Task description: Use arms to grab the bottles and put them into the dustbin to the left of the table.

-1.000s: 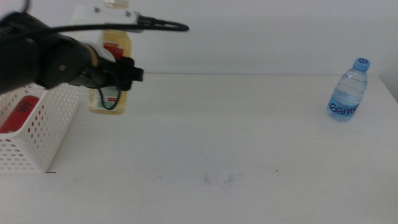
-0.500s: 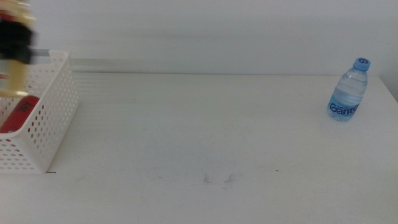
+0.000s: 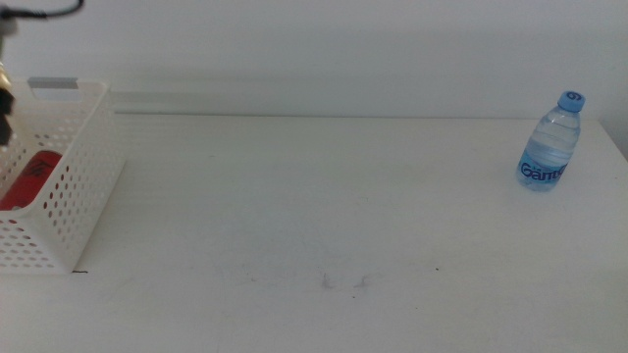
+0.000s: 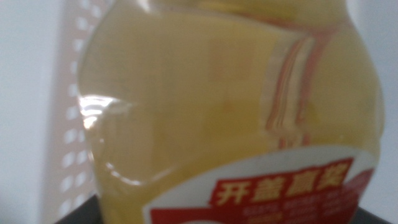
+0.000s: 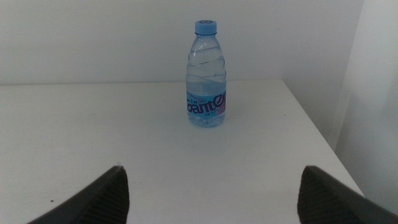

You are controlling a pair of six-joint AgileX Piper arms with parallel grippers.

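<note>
The right pincer [image 5: 211,193] waits low over the tabletop [image 3: 334,216], its two dark jaws spread wide and holding nothing, and it points straight at the water bottle [image 5: 206,73]. That bottle, clear with a blue cap and a blue label, stands upright near the tabletop's far right corner, with bare surface between it and the jaws; its long axis is vertical, so a level approach with the jaws passing on either side of the body looks like the fitting grasp. Of the two arms the right one is plainly nearer to it, so this bottle seems to be the right arm's job. Farther off, at the tabletop's left edge, sits the white perforated dustbin [image 3: 69,186], with the red soda can [image 3: 29,176] already lying inside it. The left pincer [image 4: 205,214] is barely seen: its wrist view is filled by the yellow-liquid bottle [image 4: 224,112], pressed close to the camera with the basket's holed wall behind it, so I judge the jaws to be clamped on that bottle over or just beside the dustbin, ready for release. In the middle view only a sliver of that arm shows at the bin's far left.
</note>
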